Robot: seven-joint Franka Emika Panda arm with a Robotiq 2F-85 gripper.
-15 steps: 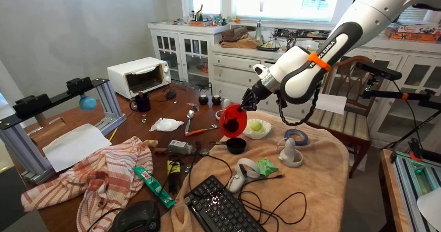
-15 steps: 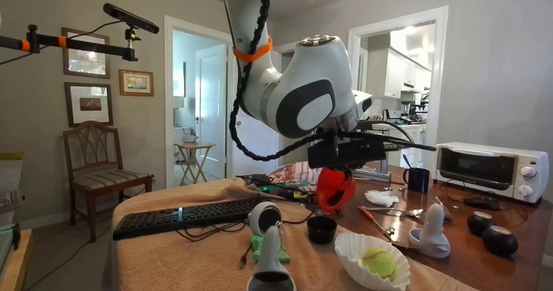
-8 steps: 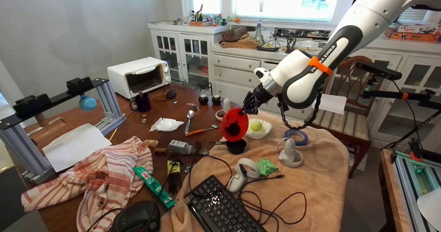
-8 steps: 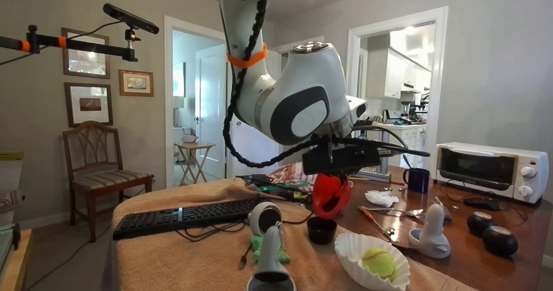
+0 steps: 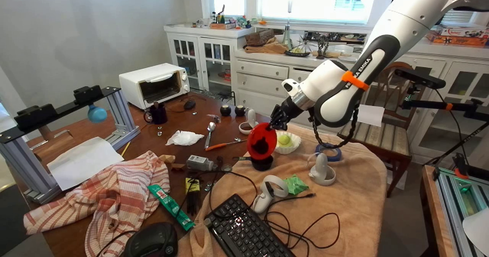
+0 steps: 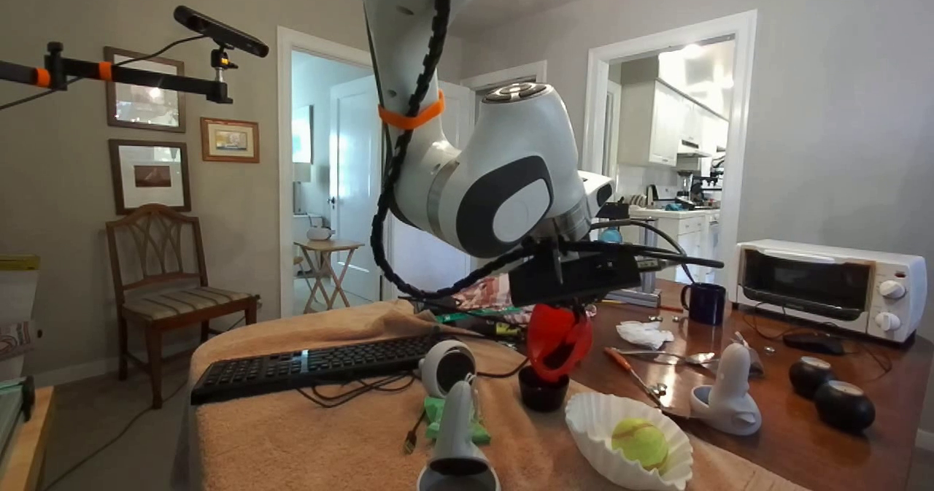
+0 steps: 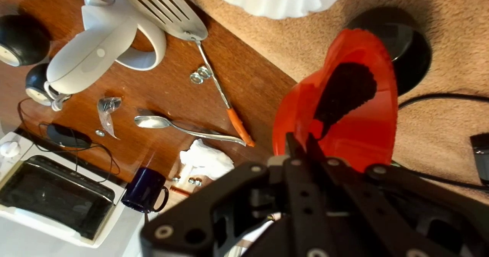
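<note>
My gripper [image 7: 303,140] is shut on the rim of a red bowl-shaped piece [image 7: 363,134], which is tipped on its side and has a dark patch inside. In both exterior views this red piece [image 5: 255,134] hangs below the fingertips, over the towel. Its lower edge overlaps a small black cup [image 6: 543,397] with a handle; whether they touch I cannot tell. The wrist view puts the black cup [image 7: 414,64] just beyond the red rim. Close by on the towel is a white fluted bowl [image 6: 595,429] with a tennis ball [image 6: 641,441] in it.
White controllers [image 5: 323,169] and a black keyboard [image 5: 244,226] with loose cables lie on the tan towel [image 5: 344,196]. A slotted spatula [image 7: 172,12], a spoon [image 7: 153,122], a dark mug [image 7: 144,190] and a toaster oven [image 5: 153,83] are on the wooden table.
The gripper has moved downward, carrying the red piece closer to the black cup; in an exterior view it has also shifted slightly right. Its hold on the red piece is unchanged.
</note>
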